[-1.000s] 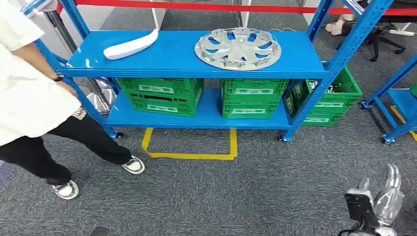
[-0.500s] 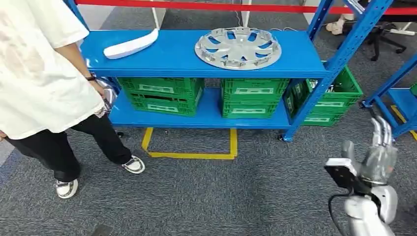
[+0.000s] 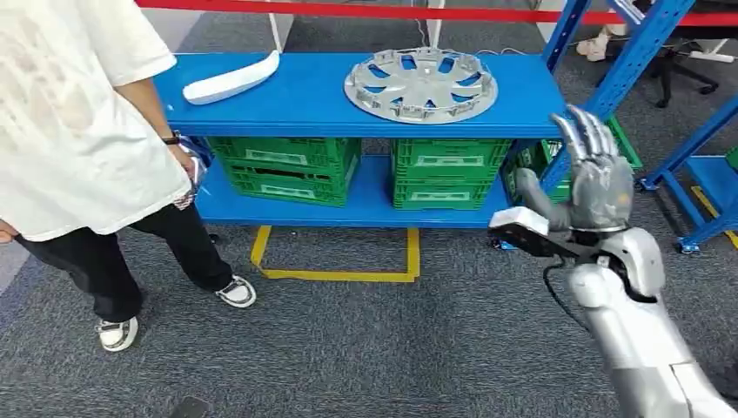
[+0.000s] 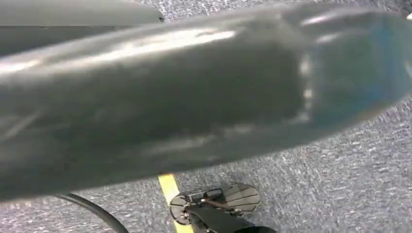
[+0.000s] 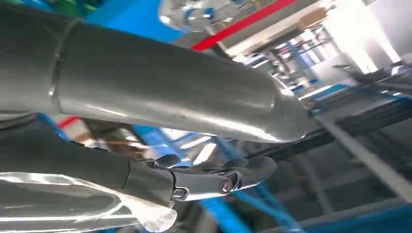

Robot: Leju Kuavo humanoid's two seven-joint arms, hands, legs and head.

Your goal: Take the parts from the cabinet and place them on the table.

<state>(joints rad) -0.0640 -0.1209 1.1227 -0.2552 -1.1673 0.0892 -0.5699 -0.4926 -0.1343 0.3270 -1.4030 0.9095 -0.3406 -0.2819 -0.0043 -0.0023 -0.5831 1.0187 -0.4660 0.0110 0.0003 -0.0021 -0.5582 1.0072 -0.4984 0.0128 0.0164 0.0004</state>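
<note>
Fingers (image 3: 585, 131) of the right hand (image 3: 592, 178) spread apart and pointing up, thumb out to the side, nothing held. Raised in front of the right end of the blue cabinet (image 3: 305, 96), level with its lower shelf, overlapping the corner post and the green crate (image 3: 581, 174) standing beyond that post. Silver forearm running down to the lower right of the head view. In the right wrist view, thick grey thumb (image 5: 194, 97) and darker fingers (image 5: 228, 177) stretched out, apart from each other, against a blurred background of blue racking.

Left hand: blurred dark shape close to the lens in the left wrist view, over grey carpet and a yellow floor stripe (image 4: 169, 189); cannot tell how its fingers lie.

On the cabinet's top shelf: silver wheel cover (image 3: 421, 84) lying flat toward the right, white curved trim part (image 3: 231, 80) lying near the left end, well apart from each other. Below, two stacks of green crates (image 3: 285, 168) side by side on the lower shelf. Yellow tape outline (image 3: 335, 261) on the carpet in front.

Person in white shirt and dark trousers (image 3: 78, 148) standing at the left end of the cabinet, one hand (image 3: 184, 165) down by the lower shelf.
</note>
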